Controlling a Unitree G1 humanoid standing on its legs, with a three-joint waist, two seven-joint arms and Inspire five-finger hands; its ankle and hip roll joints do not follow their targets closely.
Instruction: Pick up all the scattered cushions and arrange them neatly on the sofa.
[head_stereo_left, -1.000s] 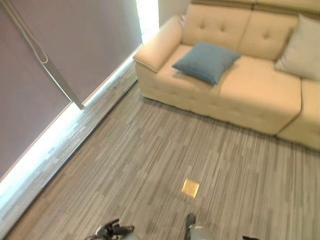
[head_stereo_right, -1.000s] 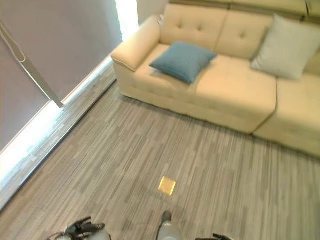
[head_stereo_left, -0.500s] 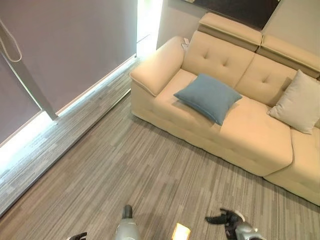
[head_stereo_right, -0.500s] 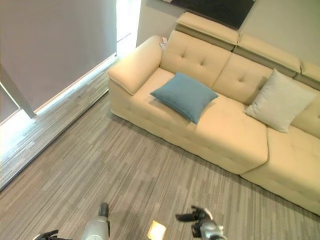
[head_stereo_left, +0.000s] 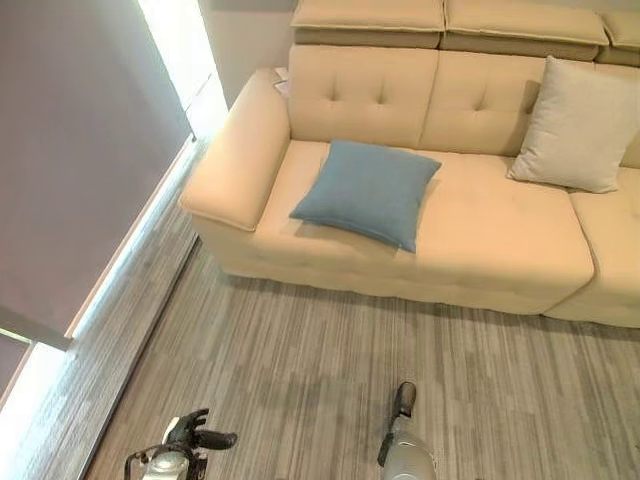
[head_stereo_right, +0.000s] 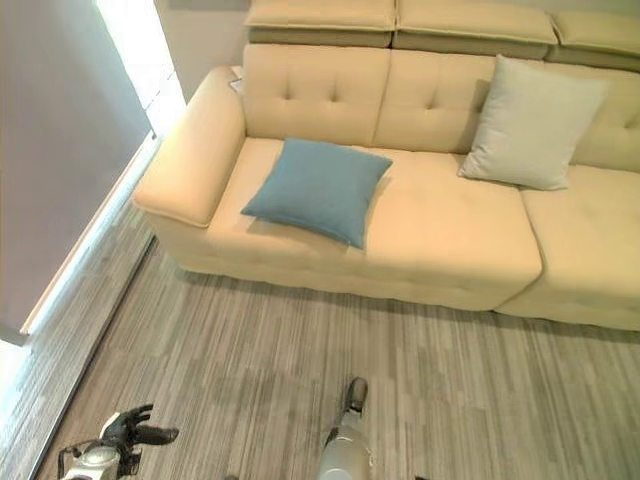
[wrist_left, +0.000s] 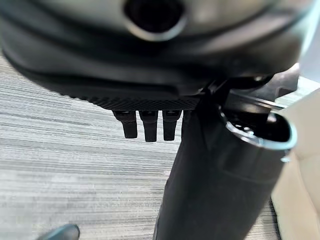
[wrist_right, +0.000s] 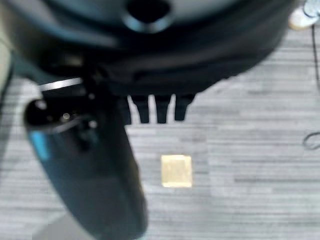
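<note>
Beige sofa (head_stereo_left: 480, 240): blue cushion (head_stereo_left: 366, 192) flat, cream cushion (head_stereo_left: 577, 125) propped.

Cream sofa (head_stereo_left: 480, 240) on grey striped floor (head_stereo_left: 300, 370). Blue cushion (head_stereo_left: 366, 192) flat on seat near left armrest. Beige cushion (head_stereo_left: 578, 125) upright against backrest, toward right end. Small brass floor plate (wrist_right: 176, 170) set in floor.

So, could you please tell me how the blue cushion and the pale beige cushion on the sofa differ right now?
The blue square fabric cushion lies flat on the seat near the armrest end; the pale beige square fabric cushion stands propped against the backrest further along. The blue one contrasts sharply with the cream upholstered sofa, while the beige one nearly matches it. Both are square and rest on the sofa, untouched by either hand.
</note>
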